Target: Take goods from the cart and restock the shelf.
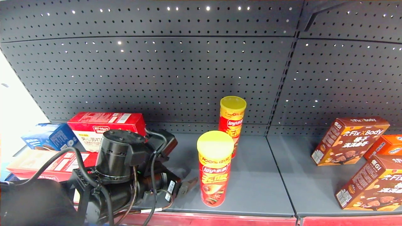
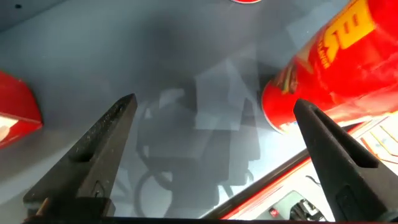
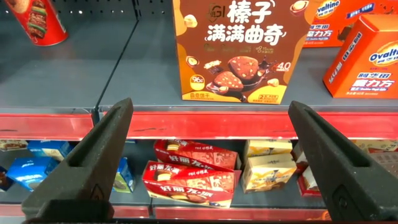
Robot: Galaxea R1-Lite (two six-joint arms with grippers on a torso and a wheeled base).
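Red with yellow lids, two chip canisters stand upright on the grey shelf (image 1: 257, 182). The front canister (image 1: 215, 169) is near the shelf's front edge and the rear canister (image 1: 232, 121) is behind it, closer to the pegboard (image 1: 176, 78). We read that line as deliberate: one behind the other, labels forward, the way a store row is filled from the back.

Our left pincer (image 1: 188, 183) sits low over the shelf, just beside the front canister and between it and the red box (image 1: 106, 125). Its jaws are spread wide and grip nothing. From the left wrist the canister's base (image 2: 336, 68) lies close to one jaw, and we cannot tell whether they touch. With the can on its own base and the jaws apart, we judge it already placed and let go.

Our right pincer (image 3: 210, 104) is also wide open and empty. It hangs in front of the shelf's other bay, facing a brown box (image 3: 239, 50) and orange boxes (image 3: 367, 56). We take it to be parked there, apart from the goods, so the left arm has room.

Next, we judge, the left pincer must back away without tipping the tall, narrow can, then fetch more from the cart.
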